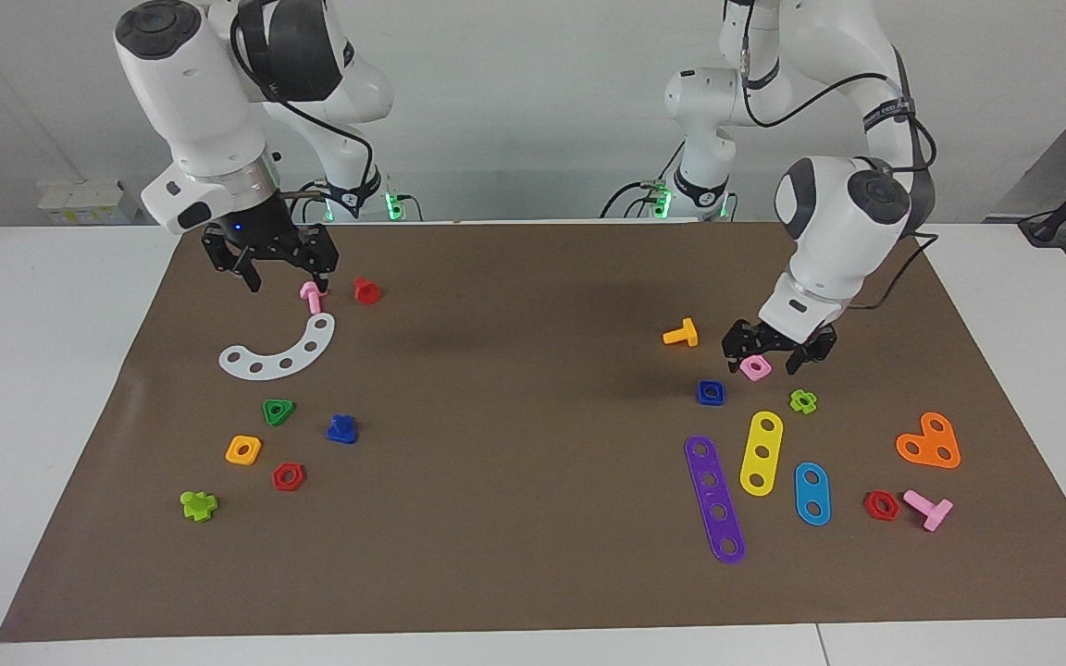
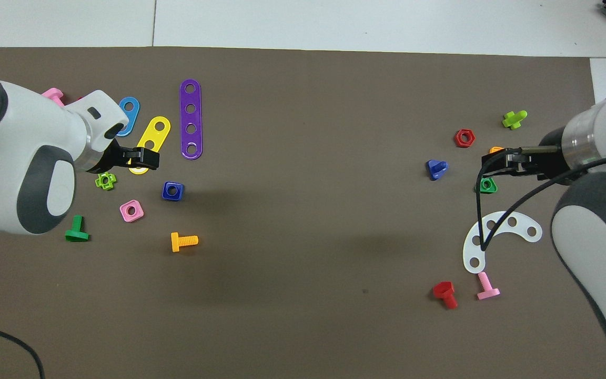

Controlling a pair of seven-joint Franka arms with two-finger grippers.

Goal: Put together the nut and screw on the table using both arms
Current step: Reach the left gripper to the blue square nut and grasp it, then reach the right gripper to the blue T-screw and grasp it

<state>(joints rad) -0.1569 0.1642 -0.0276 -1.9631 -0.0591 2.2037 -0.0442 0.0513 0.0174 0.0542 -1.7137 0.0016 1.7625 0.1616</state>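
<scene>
The dark-blue square nut point(image 1: 710, 392) point(image 2: 172, 190) lies flat on the brown mat of the table point(image 1: 533, 536) toward the left arm's end. The dark-blue screw point(image 1: 342, 429) point(image 2: 436, 168) lies on the mat toward the right arm's end. My left gripper point(image 1: 772, 360) point(image 2: 144, 158) hangs open and empty above the mat, by the yellow strip close to the blue nut. My right gripper point(image 1: 287, 280) point(image 2: 498, 164) hangs open and empty above the green triangular nut, a short way from the screw.
Around the blue nut lie an orange bolt point(image 1: 681, 334), a green cross nut point(image 1: 803, 400), and yellow point(image 1: 761, 452), purple point(image 1: 714, 498) and blue strips. Near the screw lie a green triangular nut point(image 1: 278, 412), an orange nut point(image 1: 243, 450), a red nut point(image 1: 288, 476) and a white arc point(image 1: 279, 352).
</scene>
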